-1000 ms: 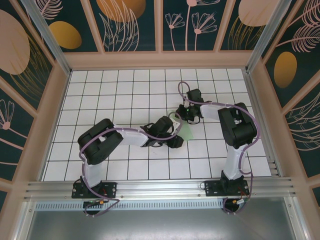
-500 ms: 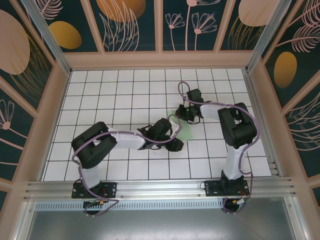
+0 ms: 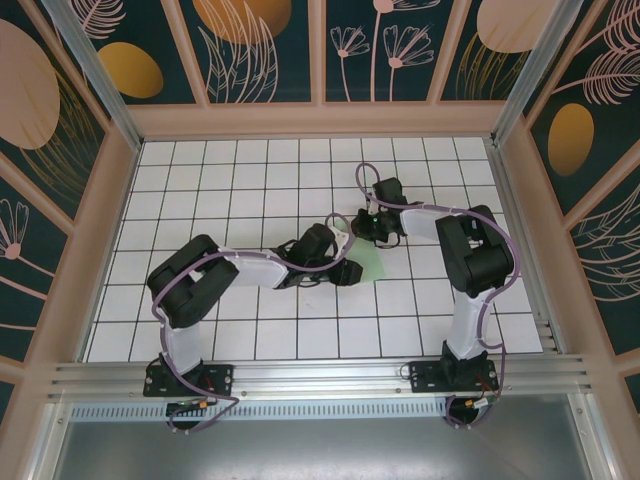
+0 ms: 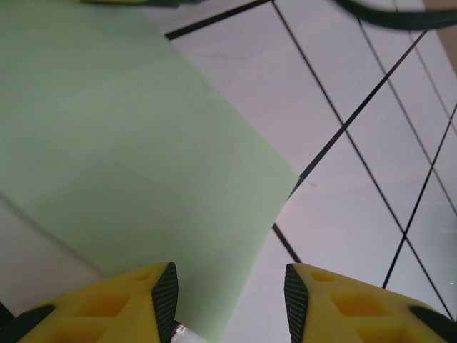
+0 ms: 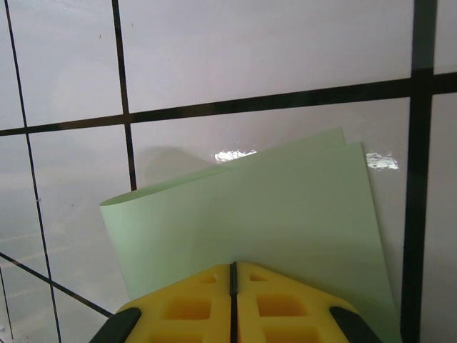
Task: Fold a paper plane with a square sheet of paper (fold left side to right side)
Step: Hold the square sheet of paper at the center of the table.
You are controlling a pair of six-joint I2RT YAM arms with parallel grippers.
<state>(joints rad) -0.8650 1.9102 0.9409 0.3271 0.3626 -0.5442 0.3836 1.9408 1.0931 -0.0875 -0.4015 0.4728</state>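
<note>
Table (image 3: pixel 250 180): white grid tiles, black lines.
Square sheet of paper (image 3: pixel 369 263): pale green, doubled over, lying right of centre between both grippers.
Left gripper (image 4: pixel 230 282): yellow fingers spread above one sheet edge.
Right gripper (image 5: pixel 233 275): fingers pressed together at the opposite edge; whether it pinches the paper is unclear.

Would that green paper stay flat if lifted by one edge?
Probably not: the paper bows over itself where the right end effector pinches it, so it looks floppy. Thin and light, it would likely slide on the glossy tiles when pushed.
</note>
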